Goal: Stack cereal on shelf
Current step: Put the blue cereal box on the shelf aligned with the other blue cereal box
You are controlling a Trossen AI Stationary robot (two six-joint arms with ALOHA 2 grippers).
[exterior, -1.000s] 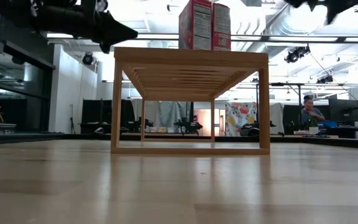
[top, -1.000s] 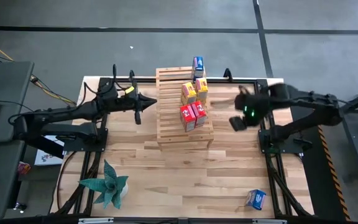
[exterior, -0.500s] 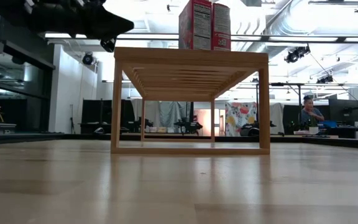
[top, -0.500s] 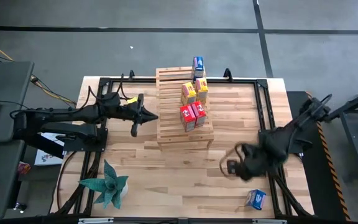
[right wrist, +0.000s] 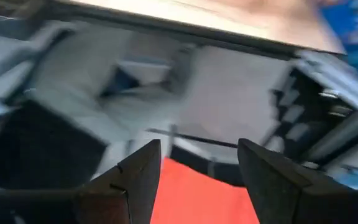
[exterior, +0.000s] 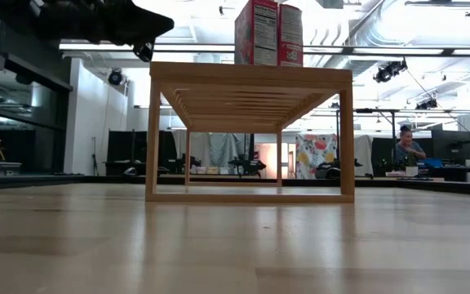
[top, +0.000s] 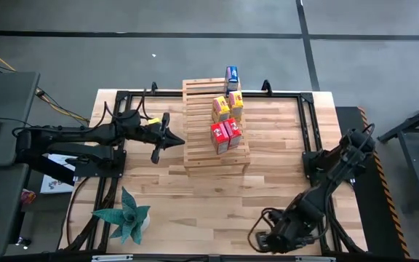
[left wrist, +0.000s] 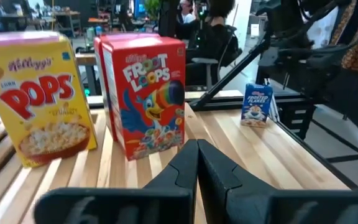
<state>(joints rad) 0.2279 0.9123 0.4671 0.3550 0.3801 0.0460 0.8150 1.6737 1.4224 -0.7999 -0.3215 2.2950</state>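
Red cereal boxes (top: 225, 135) upright on slatted light-wood shelf (top: 198, 149)

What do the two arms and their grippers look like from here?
Both arms are dark, jointed tubes with black cabling. The left gripper has slim black tapered fingers and a yellow tag near its wrist. The right gripper has broad, dark, flat fingers.

Shelf (top: 202, 138): pale unfinished wood slats, matt. On it, red cereal boxes (top: 225, 135) and yellow box (left wrist: 39, 96): printed cardboard, slight sheen. Tabletop (top: 209, 196) beneath the shelf: jointed wood planks, smooth, satin. Left gripper (left wrist: 197, 163) near the shelf's side: dark matt plastic.
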